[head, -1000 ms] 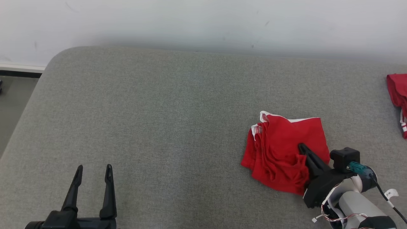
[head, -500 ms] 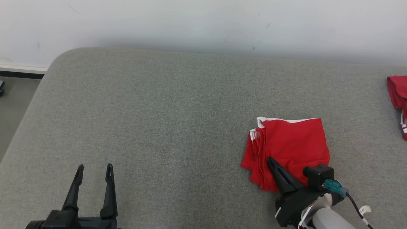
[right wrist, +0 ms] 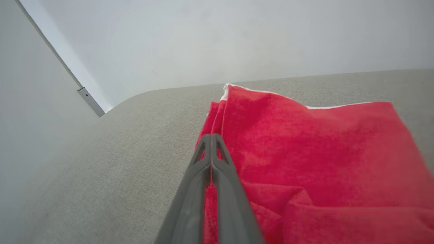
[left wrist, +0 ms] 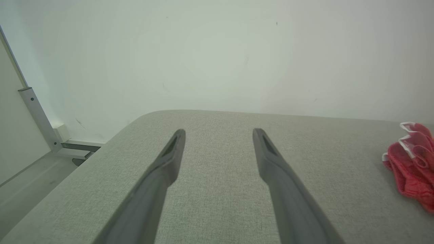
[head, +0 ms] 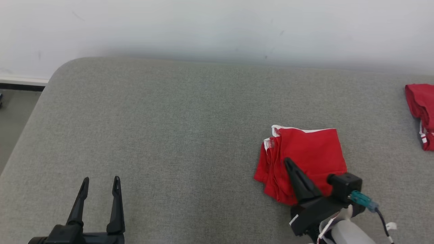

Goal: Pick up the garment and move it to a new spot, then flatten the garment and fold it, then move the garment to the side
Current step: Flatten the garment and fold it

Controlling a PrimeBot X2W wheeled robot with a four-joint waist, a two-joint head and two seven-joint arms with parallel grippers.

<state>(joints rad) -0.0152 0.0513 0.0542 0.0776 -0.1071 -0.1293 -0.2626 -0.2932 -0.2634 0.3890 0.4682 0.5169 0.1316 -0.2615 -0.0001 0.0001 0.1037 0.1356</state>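
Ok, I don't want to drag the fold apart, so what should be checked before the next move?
1. Right gripper shut, lying over the red garment: ok.
2. Fabric pinched between its fingers: cannot tell.
3. Left gripper open, apart from the garment: ok.
4. Garment flat: not ok, left edge bunched.
5. Bare grey cushion to its left: ok.
6. Second red garment apart, at the right: ok.

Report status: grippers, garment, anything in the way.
Left gripper open, empty. Right gripper shut, tip over red garment. It lies folded on grey cushion. Second red piece far right, apart.
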